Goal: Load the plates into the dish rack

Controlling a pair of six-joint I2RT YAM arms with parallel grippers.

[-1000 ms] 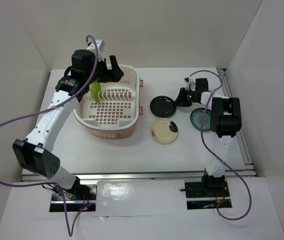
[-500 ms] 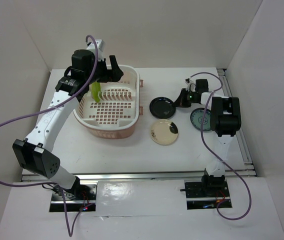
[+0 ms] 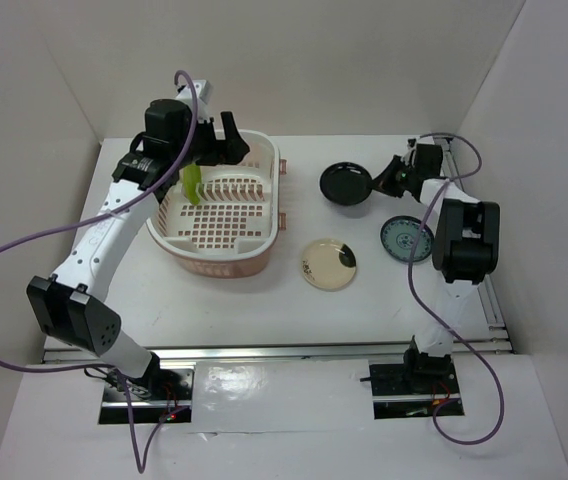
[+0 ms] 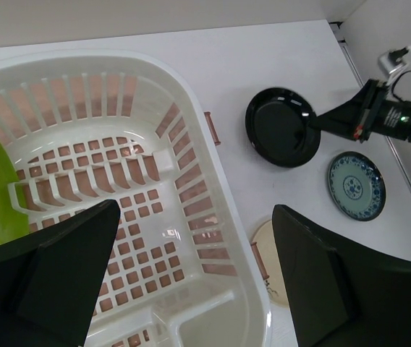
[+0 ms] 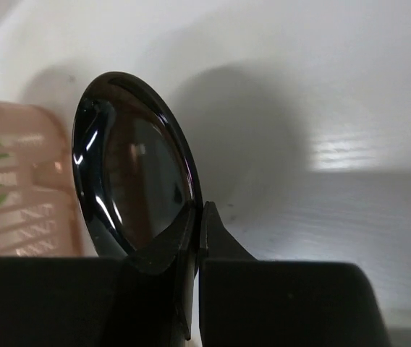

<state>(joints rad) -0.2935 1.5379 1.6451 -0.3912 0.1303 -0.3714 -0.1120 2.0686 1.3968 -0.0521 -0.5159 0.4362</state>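
White worktop (image 3: 264, 310), dish rack (image 3: 222, 260) on its left half, oval, white slotted walls, salmon base, row of dividers inside. Left end effector (image 4: 197, 217) hangs over the rack, jaws spread wide, nothing in them. Right end effector (image 5: 197, 217) is pinched tight on the rim of the black plate (image 3: 348, 184), held clear of the worktop right of the rack and tipped toward its edge. That rim grip probably suits dropping it upright between dividers. The black plate is small, round and glossy, with bright highlights. Green plate (image 3: 192, 183) stands upright in the rack's left end. Cream plate (image 3: 328, 262) with dark spot and teal patterned plate (image 3: 406, 239) lie flat, apart, not loaded.
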